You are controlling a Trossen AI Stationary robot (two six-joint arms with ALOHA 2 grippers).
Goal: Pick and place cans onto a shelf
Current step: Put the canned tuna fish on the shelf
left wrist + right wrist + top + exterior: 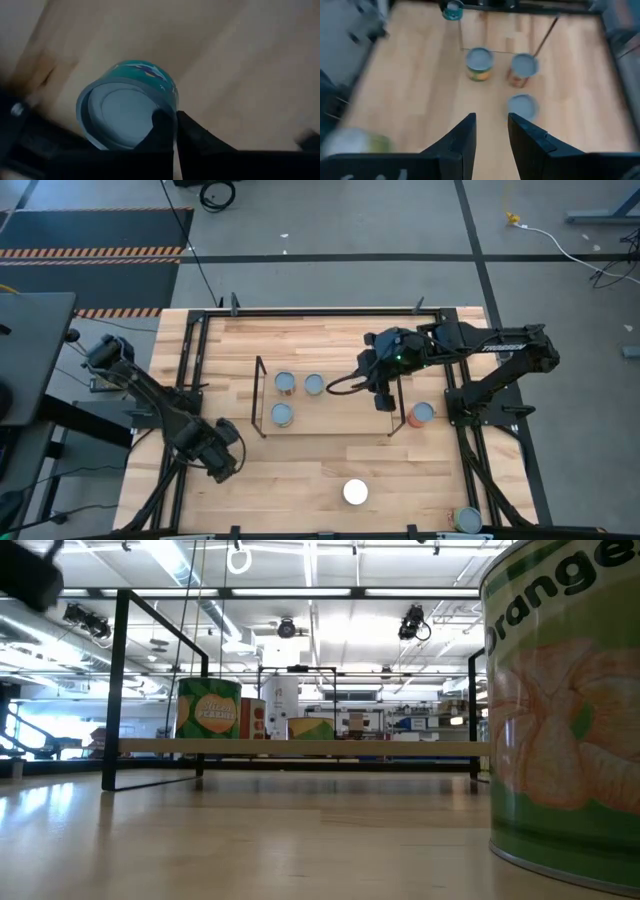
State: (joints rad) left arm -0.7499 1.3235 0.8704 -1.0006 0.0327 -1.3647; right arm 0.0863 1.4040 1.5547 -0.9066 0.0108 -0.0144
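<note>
Three cans (285, 383) left end of shelf (259, 395); right end open.

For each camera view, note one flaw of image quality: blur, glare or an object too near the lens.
Low view: the orange-labelled can looms large beside the lens; ceiling lights glare. Left wrist view: the teal can sits left of centre, soft. Right wrist view: the cans and picture edges are blurred. High view: evenly lit.

Teal dolphin-printed can (131, 111), white-topped can (355, 492), black wire shelf (258, 395)
</note>
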